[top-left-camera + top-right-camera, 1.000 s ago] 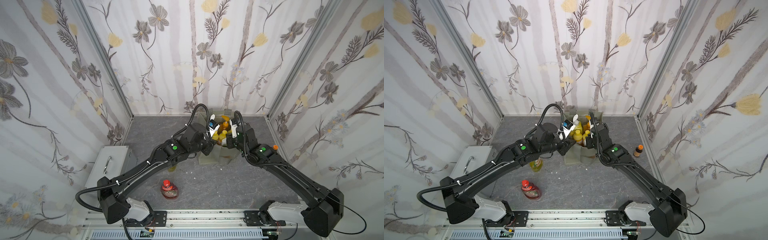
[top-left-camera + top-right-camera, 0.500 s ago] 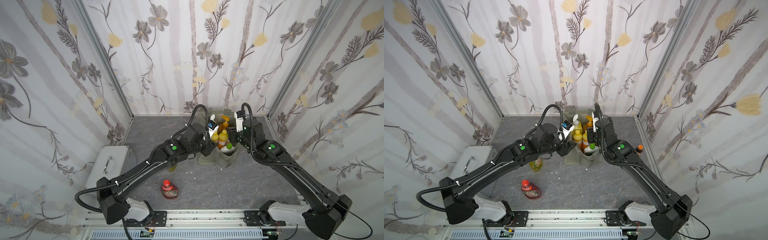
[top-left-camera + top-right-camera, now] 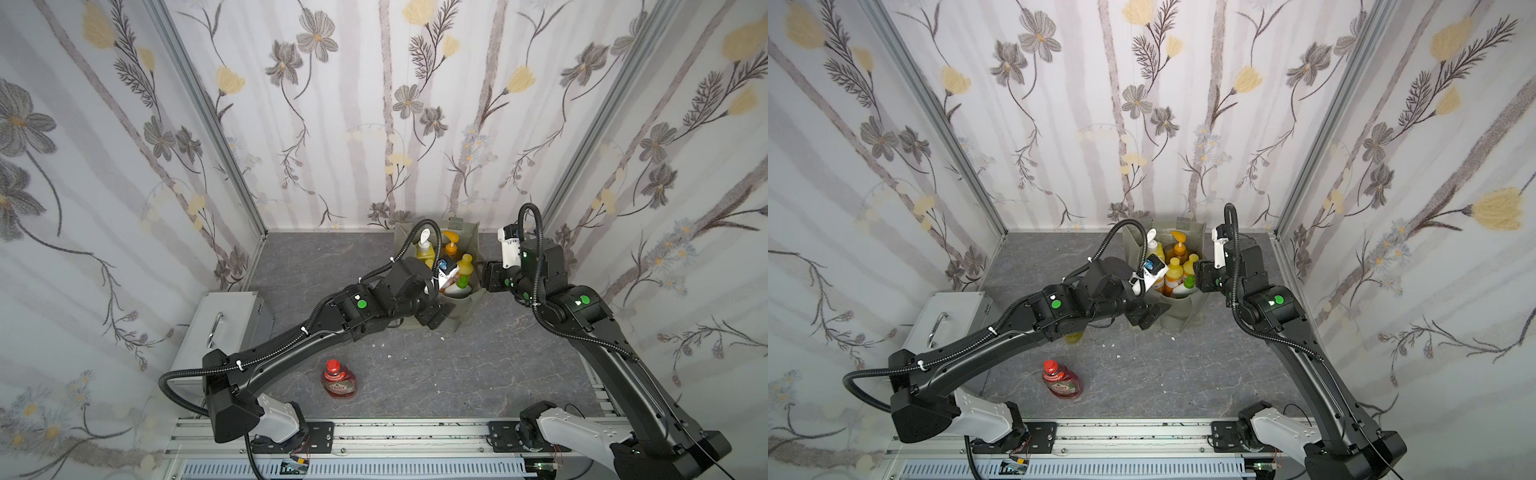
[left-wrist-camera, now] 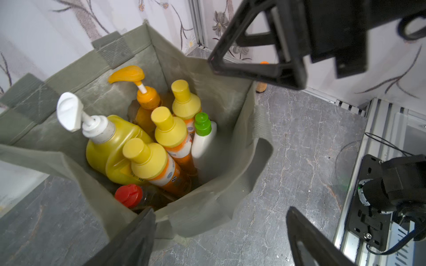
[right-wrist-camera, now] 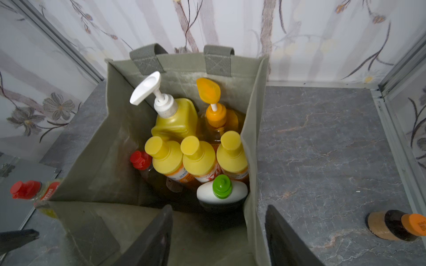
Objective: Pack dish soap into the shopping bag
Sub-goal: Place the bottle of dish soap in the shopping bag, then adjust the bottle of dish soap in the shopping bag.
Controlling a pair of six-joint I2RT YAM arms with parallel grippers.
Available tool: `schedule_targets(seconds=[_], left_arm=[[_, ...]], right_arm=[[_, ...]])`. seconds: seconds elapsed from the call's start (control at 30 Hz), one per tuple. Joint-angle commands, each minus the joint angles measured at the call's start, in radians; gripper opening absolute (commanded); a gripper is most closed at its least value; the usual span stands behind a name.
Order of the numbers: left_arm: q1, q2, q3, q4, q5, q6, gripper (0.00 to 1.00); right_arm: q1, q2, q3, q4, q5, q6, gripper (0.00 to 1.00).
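The grey-green shopping bag [image 3: 465, 316] [image 3: 1183, 318] [image 4: 230, 170] [image 5: 92, 147] stands at the back wall. It holds dish soap: a yellow pump bottle [image 5: 175, 119], an orange pump bottle [image 5: 214, 115], three yellow-capped bottles [image 4: 170, 129], a white green-capped bottle [image 5: 221, 191] and a red-capped one [image 4: 129, 195]. A red bottle [image 3: 338, 380] [image 3: 1061, 380] stands on the floor in front. My left gripper [image 3: 436, 318] [image 4: 220, 209] is open at the bag's front wall. My right gripper [image 3: 492, 276] [image 5: 217, 207] is open astride the bag's right wall.
A yellow-green red-capped bottle [image 5: 30, 191] [image 3: 1073, 336] stands beside the bag under my left arm. A small brown orange-capped bottle [image 5: 396, 224] [image 4: 261, 85] sits near the right wall. A grey metal box [image 3: 228, 320] stands at the left.
My right gripper has let go of the white green-capped bottle in the bag and drawn back to the right. Both grippers have opened, and the left one has dropped to the bag's front.
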Motion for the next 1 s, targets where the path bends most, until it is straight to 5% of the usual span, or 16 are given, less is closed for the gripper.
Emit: schedule_targets(seconds=[0.0,0.3,0.5,0.77,0.97], left_arm=[[-0.019,0.041,0.019,0.092,-0.083,0.106,1.0],[-0.001,0.204,0.075,0.08,-0.156,0.149,0.96],[0.0,0.176,0.005,0.086,-0.07,0.085,0.71],[-0.013,0.139,-0.102,0.149,-0.002,0.008,0.65],[-0.014,0.112,-0.156,0.216,0.023,-0.037,0.61]], right_arm=[[-0.04,0.01,-0.005,-0.001,-0.069,-0.003,0.63],[-0.078,0.064,-0.029,-0.031,-0.178,-0.021,0.57],[-0.065,0.03,-0.103,-0.027,-0.175,-0.014,0.53],[-0.053,-0.003,0.066,-0.082,-0.211,-0.019,0.43],[-0.021,0.024,0.031,-0.037,-0.266,-0.002,0.39]])
